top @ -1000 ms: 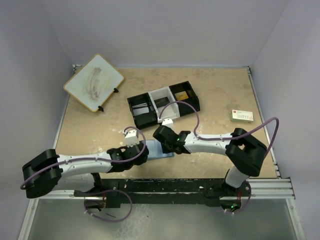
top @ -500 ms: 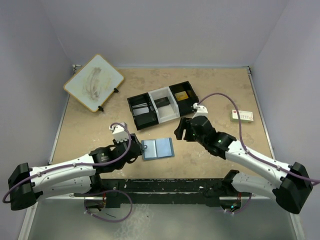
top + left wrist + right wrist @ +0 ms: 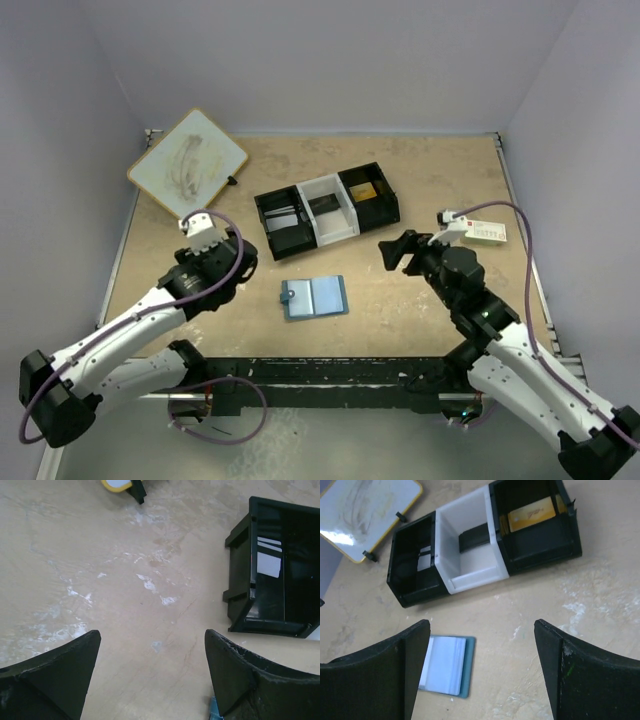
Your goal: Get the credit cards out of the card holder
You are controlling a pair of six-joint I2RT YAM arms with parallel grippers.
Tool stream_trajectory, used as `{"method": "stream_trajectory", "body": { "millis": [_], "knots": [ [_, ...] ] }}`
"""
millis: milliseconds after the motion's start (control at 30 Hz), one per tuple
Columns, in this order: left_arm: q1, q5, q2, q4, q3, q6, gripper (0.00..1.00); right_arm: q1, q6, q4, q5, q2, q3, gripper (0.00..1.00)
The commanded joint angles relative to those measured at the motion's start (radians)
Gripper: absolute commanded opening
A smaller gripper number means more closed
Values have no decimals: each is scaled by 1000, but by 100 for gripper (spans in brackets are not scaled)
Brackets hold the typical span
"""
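The card holder (image 3: pixel 314 297) lies open and flat on the table, pale blue pockets up, snap tab at its left edge. It also shows in the right wrist view as the card holder (image 3: pixel 447 665), and one blue corner of the card holder (image 3: pixel 214 711) shows in the left wrist view. I cannot tell whether credit cards sit in its pockets. My left gripper (image 3: pixel 232 262) (image 3: pixel 151 635) hangs open to the left of it over bare table. My right gripper (image 3: pixel 390 252) (image 3: pixel 481 625) hangs open to the right of it. Neither holds anything.
A black-and-white three-compartment tray (image 3: pixel 330 225) (image 3: pixel 470 575) (image 3: pixel 240 570) stands behind the holder, with a gold card (image 3: pixel 532 512) in its right compartment. A whiteboard (image 3: pixel 188 165) (image 3: pixel 365 510) lies at the back left. A white printed box (image 3: pixel 484 232) lies at the right.
Both arms have drawn back from the card holder, the left one leftward and the right one rightward. Both grippers have opened, and the holder now lies uncovered and open.
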Motion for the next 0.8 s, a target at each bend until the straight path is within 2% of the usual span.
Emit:
{"method": "stream_trajectory", "body": {
  "millis": [0, 133, 233, 400, 600, 767],
  "knots": [
    [48, -64, -98, -62, 85, 64, 83, 0, -130, -48, 109, -83, 90, 87],
    [48, -140, -172, -144, 169, 56, 83, -2, -163, -136, 202, -144, 168, 89],
    [48, -216, -183, -255, 246, 12, 83, 0, -186, -124, 200, -166, 209, 99],
    [47, -273, -177, -368, 379, 27, 83, -1, -267, -138, 221, -120, 347, 100],
    [47, -283, -180, -329, 473, 158, 83, -1, -322, -218, 219, -50, 489, 100],
    [47, -272, -190, -273, 470, 241, 83, -1, -319, -242, 230, -69, 501, 100]
  ]
}}
